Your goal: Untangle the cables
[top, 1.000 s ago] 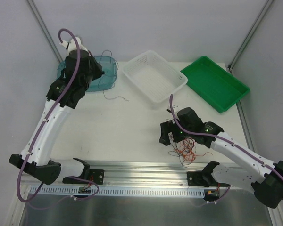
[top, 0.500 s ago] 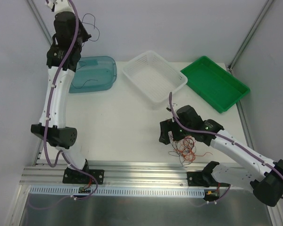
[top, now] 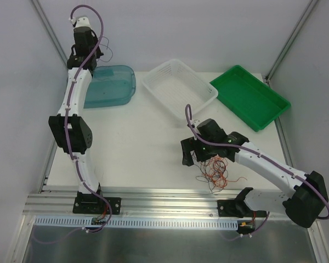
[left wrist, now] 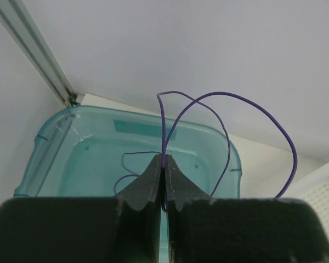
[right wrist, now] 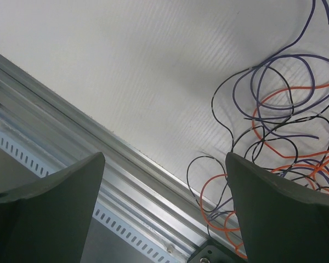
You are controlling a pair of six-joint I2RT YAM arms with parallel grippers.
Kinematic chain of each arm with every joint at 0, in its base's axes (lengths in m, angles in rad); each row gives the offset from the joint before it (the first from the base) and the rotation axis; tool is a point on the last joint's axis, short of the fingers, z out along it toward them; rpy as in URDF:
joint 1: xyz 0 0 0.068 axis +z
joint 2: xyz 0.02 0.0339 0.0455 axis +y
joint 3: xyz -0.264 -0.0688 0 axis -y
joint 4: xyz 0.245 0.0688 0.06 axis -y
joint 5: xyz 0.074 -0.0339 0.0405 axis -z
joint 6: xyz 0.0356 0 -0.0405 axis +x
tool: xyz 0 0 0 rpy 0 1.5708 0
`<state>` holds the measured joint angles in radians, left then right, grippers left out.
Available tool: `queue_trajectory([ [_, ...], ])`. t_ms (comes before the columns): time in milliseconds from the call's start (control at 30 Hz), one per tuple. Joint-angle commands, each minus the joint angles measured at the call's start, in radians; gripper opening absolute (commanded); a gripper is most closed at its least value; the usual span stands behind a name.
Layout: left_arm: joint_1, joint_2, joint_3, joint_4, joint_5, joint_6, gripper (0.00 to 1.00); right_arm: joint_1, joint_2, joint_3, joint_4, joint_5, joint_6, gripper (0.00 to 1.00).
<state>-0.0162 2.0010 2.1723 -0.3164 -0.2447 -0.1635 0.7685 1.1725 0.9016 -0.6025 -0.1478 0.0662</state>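
Cables: one purple cable (left wrist: 163,123) is pinched in the closed left gripper (left wrist: 163,160) above the teal tub (left wrist: 49,148), its lower end hidden behind the fingers. The orange-black-purple tangle (right wrist: 285,126) lies well right of the tub, beside the wide-spread, empty right gripper (right wrist: 165,159). A white basket (top: 178,87) and a green tray (top: 251,97) also stand right of the tub.

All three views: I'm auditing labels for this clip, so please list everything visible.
teal bin: one, translucent teal, far left of the table
basket: one, white, far centre
tray: one, green, far right
cable tangle: one bundle, orange, black and purple, near right
purple cable: one, purple, looping above the teal bin
left claw: one, black, high over the teal bin, shut on the purple cable
right claw: one, black, open beside the cable tangle
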Motion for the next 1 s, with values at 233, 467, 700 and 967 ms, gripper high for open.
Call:
queue_trajectory([
  [233, 0.070, 0.084, -0.235, 0.089, 0.137, 0.093, 0.02, 0.003, 0.045, 0.063, -0.031, -0.012, -0.028, 0.97],
  [467, 0.078, -0.074, -0.366, 0.074, 0.143, 0.027, 0.76, -0.005, 0.007, 0.074, -0.059, 0.128, -0.003, 0.97],
  [700, 0.027, -0.332, -0.555, -0.025, 0.248, -0.140, 0.99, -0.142, -0.077, 0.034, -0.147, 0.301, 0.061, 0.99],
  [967, -0.247, -0.682, -0.980, -0.039, 0.349, -0.232, 0.99, -0.414, -0.137, -0.115, -0.114, 0.249, 0.127, 0.90],
])
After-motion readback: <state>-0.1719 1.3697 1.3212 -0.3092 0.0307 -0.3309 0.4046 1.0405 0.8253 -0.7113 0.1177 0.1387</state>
